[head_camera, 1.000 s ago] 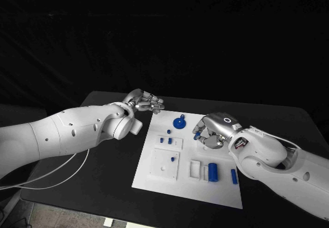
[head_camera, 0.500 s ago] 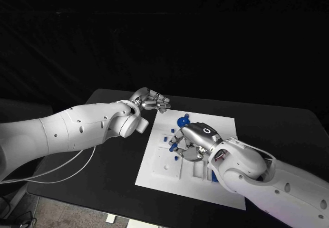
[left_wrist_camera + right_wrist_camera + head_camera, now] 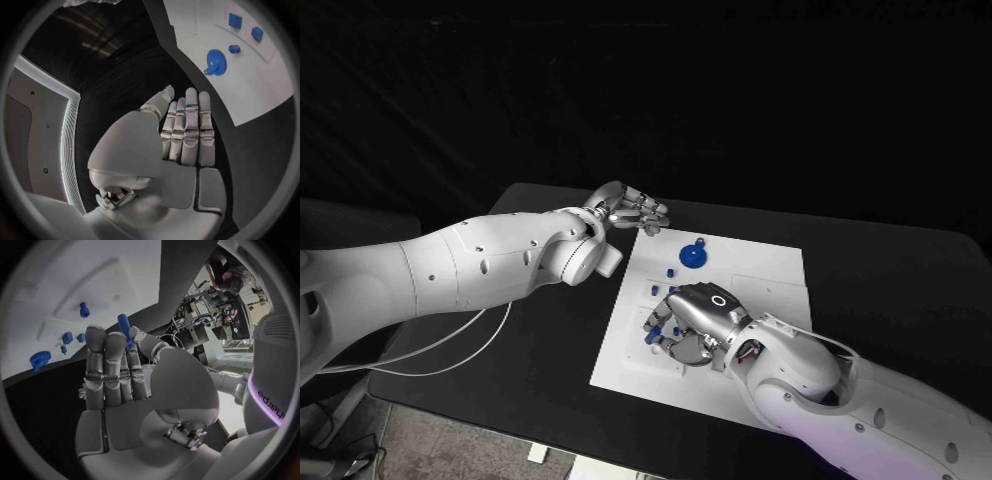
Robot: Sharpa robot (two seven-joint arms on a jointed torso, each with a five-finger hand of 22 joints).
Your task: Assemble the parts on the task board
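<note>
In the head view, the right hand (image 3: 692, 322) is lying over the near-left part of the board (image 3: 762, 285), having come across from the board's middle a second ago and moved nearer the robot. One blue peg (image 3: 655, 337) is showing at its fingertips, and small blue bits are peeking out beside the knuckles. One blue gear (image 3: 691, 256) is sitting on the board's far-left part, in the same spot on the board as earlier. The left hand (image 3: 629, 210) is still hovering off the board's far-left corner above the table (image 3: 906, 270), fingers curled in, holding nothing. The other pieces seen earlier on the board are now being covered by the right arm.

In the left wrist view, the left hand (image 3: 185, 131) is showing its fingers side by side, bent inward, with nothing in them. Beyond it the board (image 3: 250, 95) is carrying one gear (image 3: 214, 62), one small knob (image 3: 234, 49) and two square pieces (image 3: 235, 20).

In the right wrist view, the right hand (image 3: 119, 375) is pinching one peg (image 3: 124, 326) between thumb and a finger, upright above the board (image 3: 75, 275). On the board are lying one gear (image 3: 39, 359), one small peg (image 3: 84, 309) and three small blue pieces (image 3: 67, 337).
</note>
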